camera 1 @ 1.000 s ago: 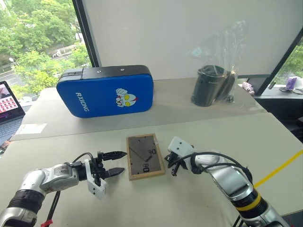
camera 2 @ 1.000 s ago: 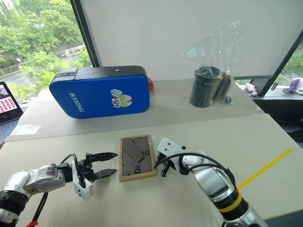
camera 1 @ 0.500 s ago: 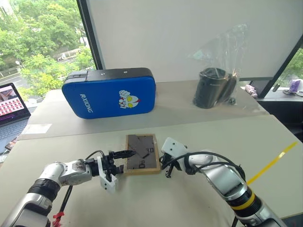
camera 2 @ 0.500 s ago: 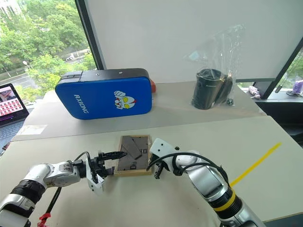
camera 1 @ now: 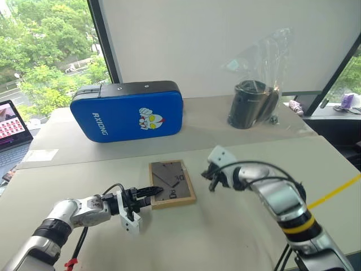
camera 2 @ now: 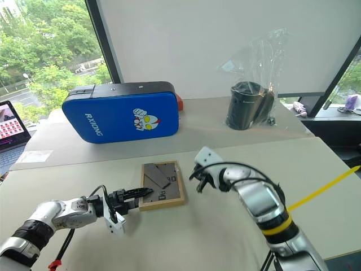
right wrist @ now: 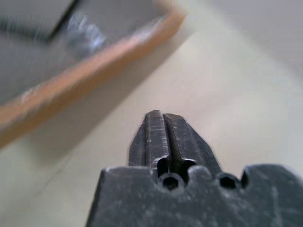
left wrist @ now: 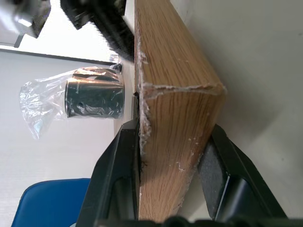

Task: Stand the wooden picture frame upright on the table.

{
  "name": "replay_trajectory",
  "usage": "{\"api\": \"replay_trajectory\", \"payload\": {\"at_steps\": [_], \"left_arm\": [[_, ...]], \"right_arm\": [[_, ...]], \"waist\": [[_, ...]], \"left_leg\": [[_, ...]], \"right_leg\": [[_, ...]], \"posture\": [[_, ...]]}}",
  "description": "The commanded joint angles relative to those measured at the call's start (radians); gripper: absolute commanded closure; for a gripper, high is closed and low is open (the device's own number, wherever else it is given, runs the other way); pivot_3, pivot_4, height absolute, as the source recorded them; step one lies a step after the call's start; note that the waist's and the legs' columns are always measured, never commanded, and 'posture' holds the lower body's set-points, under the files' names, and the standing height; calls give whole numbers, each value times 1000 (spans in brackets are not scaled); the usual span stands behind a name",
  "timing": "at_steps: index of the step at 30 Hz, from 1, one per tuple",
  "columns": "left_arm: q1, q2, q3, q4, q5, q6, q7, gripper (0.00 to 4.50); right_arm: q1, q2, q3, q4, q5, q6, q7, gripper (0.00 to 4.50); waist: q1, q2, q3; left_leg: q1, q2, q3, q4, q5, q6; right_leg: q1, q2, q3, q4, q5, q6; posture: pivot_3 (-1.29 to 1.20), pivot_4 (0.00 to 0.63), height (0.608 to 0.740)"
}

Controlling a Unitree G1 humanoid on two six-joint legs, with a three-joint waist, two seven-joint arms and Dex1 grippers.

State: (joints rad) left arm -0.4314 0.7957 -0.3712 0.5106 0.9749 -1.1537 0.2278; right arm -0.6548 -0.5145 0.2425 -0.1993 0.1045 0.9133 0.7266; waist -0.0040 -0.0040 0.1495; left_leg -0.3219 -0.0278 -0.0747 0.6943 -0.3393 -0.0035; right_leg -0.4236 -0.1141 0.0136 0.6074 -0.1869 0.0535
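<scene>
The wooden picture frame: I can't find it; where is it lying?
In the left eye view, the wooden picture frame lies back-up at table centre, between both grippers.

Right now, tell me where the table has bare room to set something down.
Free: the near table between the two arms, in front of the picture frame; also the stretch right of the right end effector up to the yellow strip. Crowded: the far side, with the blue case and bagged black cylinder, and around the frame, gripped by the left end effector.
</scene>
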Motion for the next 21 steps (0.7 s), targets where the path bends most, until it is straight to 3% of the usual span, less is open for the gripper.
{"api": "replay_trajectory", "payload": {"at_steps": [1,6,9,16,21], "left_arm": [[42,1,-61,13,19,19,-50,3297],[65,-1,-62,-16,12,39,-49,3297],[79,2,-62,-40,8,50,-48,3297],[109,11,-57,-77,-3,69,-48,3297],[136,20,-52,-99,-6,87,-45,3297]], "right_arm": [[-98,66,-67,49,109,-38,65,2687],[-234,204,-6,268,210,-3,206,935],[-281,232,73,438,155,-92,259,17],[-350,304,177,742,90,-232,405,17],[-330,307,131,634,224,-112,576,17]], "waist": [[-1,0,0],[-8,0,0],[-5,1,0],[-12,3,-1],[-14,4,-1]], "left_leg": [[0,0,0,0,0,0],[0,0,-1,0,0,0],[0,0,-2,0,0,0],[0,-1,-1,-2,1,-1],[0,-1,-1,-2,0,1]], "right_leg": [[0,0,0,0,0,0],[0,0,0,1,0,0],[0,0,0,1,0,0],[-3,-1,0,1,0,0],[-3,-1,0,1,0,0]], "posture": [[0,150,740],[0,150,740],[0,150,740],[0,150,740],[0,150,740]]}}
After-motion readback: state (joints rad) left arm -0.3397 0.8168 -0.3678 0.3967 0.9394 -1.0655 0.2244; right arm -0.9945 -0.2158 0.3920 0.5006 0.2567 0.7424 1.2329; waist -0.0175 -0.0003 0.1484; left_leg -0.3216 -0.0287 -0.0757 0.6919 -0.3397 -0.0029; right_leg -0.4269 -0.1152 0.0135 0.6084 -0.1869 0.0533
